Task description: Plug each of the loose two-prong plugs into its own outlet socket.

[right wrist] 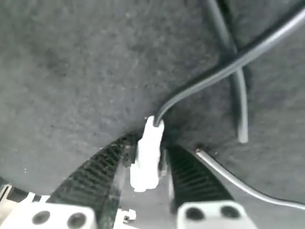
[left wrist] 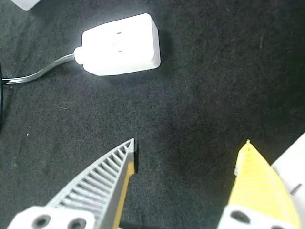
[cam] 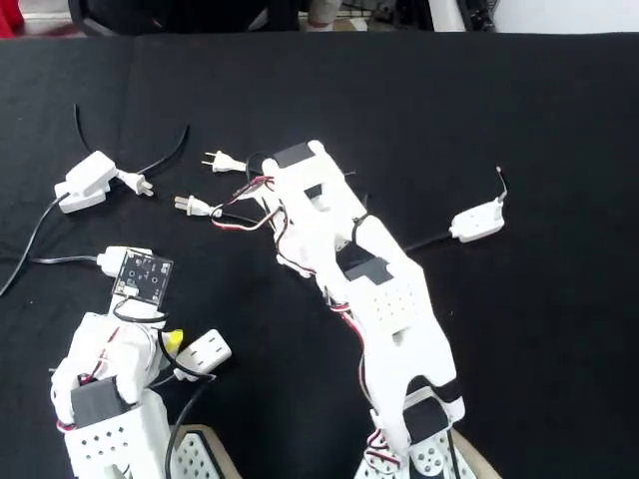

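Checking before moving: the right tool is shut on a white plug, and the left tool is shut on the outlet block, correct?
No. The left tool is open and empty; the outlet block lies apart from it, per the left wrist view. The right tool is shut on a white plug.

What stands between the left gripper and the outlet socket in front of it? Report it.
Nothing visible does. The left gripper is open, and only bare black cloth lies between its fingers and the outlet socket. A white block lies beside the yellow finger, off that line.
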You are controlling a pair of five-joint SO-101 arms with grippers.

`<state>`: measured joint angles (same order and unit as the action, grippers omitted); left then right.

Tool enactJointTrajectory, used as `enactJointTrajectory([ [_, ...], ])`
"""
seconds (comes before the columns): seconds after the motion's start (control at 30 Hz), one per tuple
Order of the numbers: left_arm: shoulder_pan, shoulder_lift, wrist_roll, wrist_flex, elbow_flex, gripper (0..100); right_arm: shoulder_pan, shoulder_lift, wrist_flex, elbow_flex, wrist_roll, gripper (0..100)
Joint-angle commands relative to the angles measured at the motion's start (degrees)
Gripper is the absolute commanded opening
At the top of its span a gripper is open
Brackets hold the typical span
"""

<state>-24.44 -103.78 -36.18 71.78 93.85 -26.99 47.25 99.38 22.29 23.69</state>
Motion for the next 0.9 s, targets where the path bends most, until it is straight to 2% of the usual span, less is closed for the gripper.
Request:
enactJointTrajectory([
  [0.0, 0.57, -0.44, -0.26, 0.0, -0.4, 33, 0.18, -1.36, 1.85, 1.19, 0.18, 7.9],
  [0.13, 0.57, -0.44, -0.26, 0.0, -0.4, 33, 0.35, -1.89, 1.85, 0.22, 0.0, 7.2],
  [0.2, 0.57, -0.44, -0.26, 0.0, -0.4, 33, 0.35, -1.89, 1.76, 0.57, -0.35, 3.8],
  [0.47, 0.57, -0.44, -0.26, 0.0, -0.4, 33, 0.44, -2.24, 1.49, 8.04, -8.7, 2.6],
  [0.63, 0.57, -0.44, -0.26, 0.0, -0.31, 33, 0.18, -8.22, 0.97, 8.48, -12.75, 2.6],
  [0.77, 0.57, -0.44, -0.26, 0.0, -0.31, 33, 0.53, -16.92, -4.84, 2.15, -15.38, 2.6],
  [0.87, 0.57, -0.44, -0.26, 0.0, -0.31, 33, -0.26, -24.75, -14.24, -9.8, -17.14, 2.6],
])
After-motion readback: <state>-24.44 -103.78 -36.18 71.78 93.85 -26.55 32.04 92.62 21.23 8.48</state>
